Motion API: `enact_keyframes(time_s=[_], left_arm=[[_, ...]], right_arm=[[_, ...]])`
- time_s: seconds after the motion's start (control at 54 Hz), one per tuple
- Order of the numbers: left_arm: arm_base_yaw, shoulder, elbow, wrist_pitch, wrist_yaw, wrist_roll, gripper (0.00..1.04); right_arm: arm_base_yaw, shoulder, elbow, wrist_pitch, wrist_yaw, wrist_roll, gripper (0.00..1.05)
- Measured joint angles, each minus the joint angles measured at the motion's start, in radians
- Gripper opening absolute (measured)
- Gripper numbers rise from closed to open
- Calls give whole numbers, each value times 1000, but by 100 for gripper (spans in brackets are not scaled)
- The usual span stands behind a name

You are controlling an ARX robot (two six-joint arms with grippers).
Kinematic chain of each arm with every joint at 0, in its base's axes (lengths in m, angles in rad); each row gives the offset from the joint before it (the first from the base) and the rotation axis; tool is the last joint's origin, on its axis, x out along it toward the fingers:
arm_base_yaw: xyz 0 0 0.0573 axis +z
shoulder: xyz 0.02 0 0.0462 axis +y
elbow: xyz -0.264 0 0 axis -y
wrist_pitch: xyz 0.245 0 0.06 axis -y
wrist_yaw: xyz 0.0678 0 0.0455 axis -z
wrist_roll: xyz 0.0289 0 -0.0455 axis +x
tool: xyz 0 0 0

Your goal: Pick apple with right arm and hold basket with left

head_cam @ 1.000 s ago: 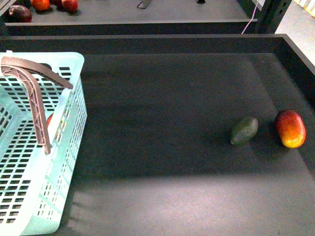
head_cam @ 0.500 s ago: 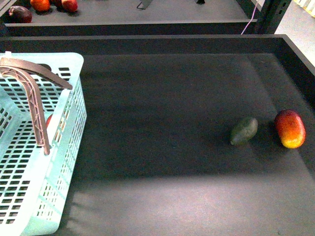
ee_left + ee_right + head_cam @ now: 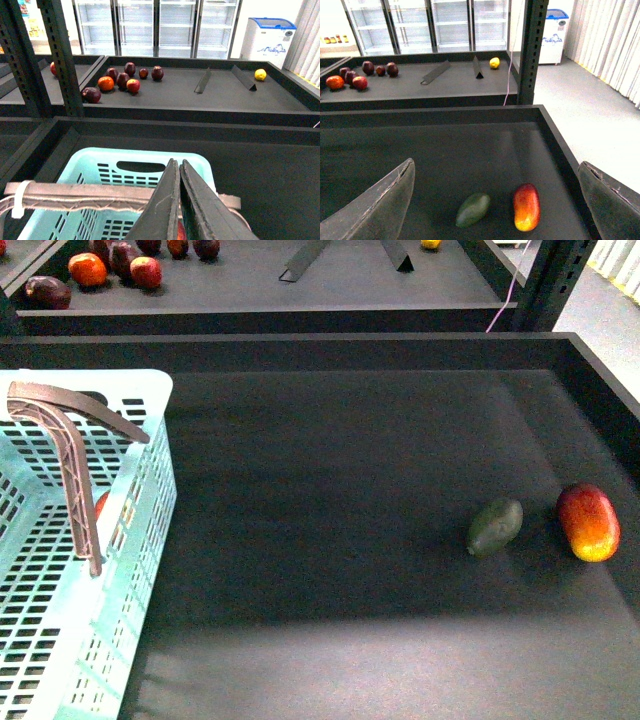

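Slotted pale blue-green basket (image 3: 60, 570), grey-brown handles; apparently red apple (image 3: 101, 505) inside.

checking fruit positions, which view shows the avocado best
The front view: the avocado lies in full, unblocked, just left of the red-yellow fruit. The right wrist view also shows it, between the open fingers, lower in frame. The left wrist view misses it.

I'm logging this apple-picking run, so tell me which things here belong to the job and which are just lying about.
For the job:
basket
apple, glimpsed through its slots

Lying about:
green avocado
long red-yellow fruit
fruit pile on the far shelf
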Motion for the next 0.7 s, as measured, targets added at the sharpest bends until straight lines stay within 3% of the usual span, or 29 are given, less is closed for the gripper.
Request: enact_keyframes(time_s=[0.704], left_arm=[[0, -351, -125, -213, 0, 4, 3]], right_arm=[[0, 0, 0, 0, 0, 0, 96]])
